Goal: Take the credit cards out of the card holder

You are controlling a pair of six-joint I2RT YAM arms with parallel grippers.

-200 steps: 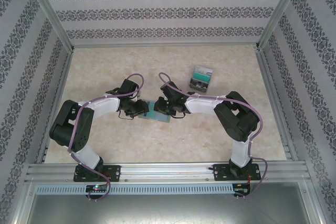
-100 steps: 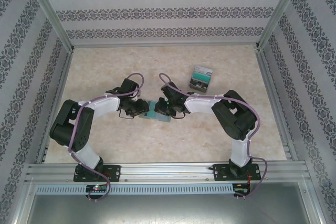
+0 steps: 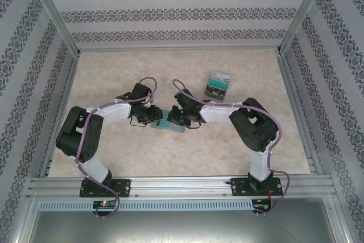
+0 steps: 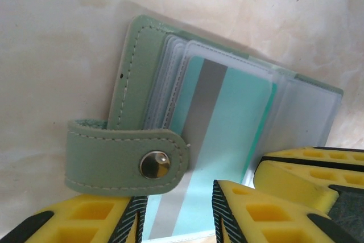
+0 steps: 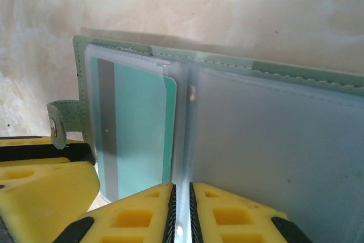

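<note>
The grey-green card holder (image 3: 170, 123) lies open mid-table between both grippers. A teal credit card (image 4: 227, 123) with a grey stripe sits in one of the holder's clear sleeves, beside the snap strap (image 4: 128, 160). My left gripper (image 4: 176, 220) is open, its fingers straddling that card's near end. In the right wrist view the same card (image 5: 139, 123) lies left of the fold. My right gripper (image 5: 182, 214) is slightly open at the edge of a clear sleeve (image 5: 273, 140). In the top view the left gripper (image 3: 153, 116) and right gripper (image 3: 175, 116) nearly meet.
A small pile of teal and dark cards (image 3: 217, 83) lies on the marble-look tabletop (image 3: 114, 72) behind the right arm. Patterned walls and metal rails enclose the table. The right gripper's yellow finger (image 4: 307, 169) crowds the left wrist view.
The left gripper has risen slightly. The right gripper and the holder have hardly moved.
</note>
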